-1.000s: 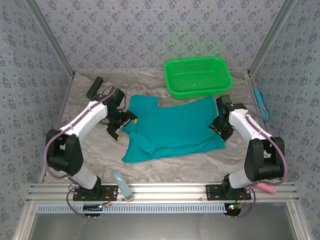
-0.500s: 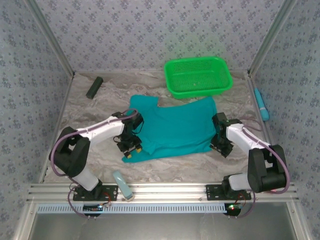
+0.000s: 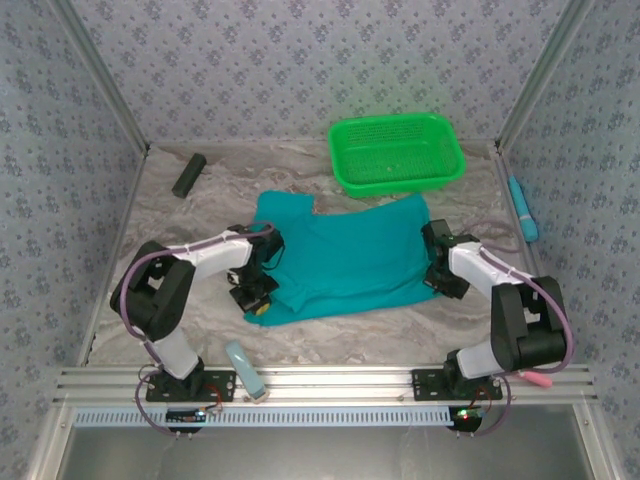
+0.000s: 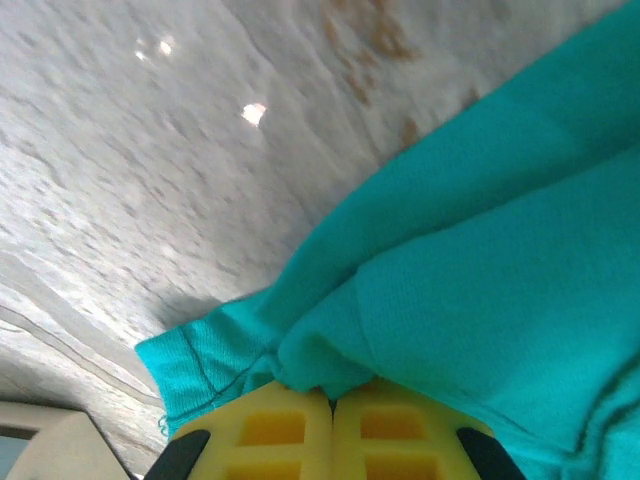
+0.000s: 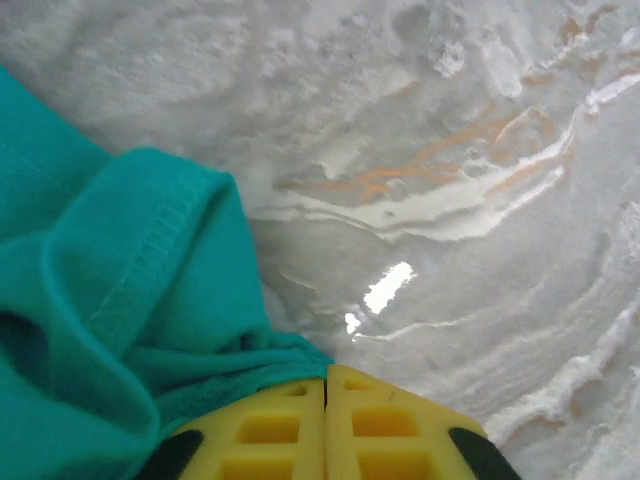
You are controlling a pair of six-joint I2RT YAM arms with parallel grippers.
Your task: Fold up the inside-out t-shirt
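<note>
The t-shirt [image 3: 345, 255] lies long from left to right. The left pincer [image 4: 332, 400] is squeezed shut on its near left corner, the right pincer [image 5: 326, 385], it seems, on its near right.

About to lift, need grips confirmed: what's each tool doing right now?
Left tool: closed, pinching the t-shirt.
Right tool: closed on the t-shirt's edge.

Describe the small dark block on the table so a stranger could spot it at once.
Start at the marbled table and go to its far left corner, opposite the green basket at far right. There, beyond the teal t-shirt, lies a small dark block. It is dark and oblong, while its neighbours are bright and much larger.
</note>
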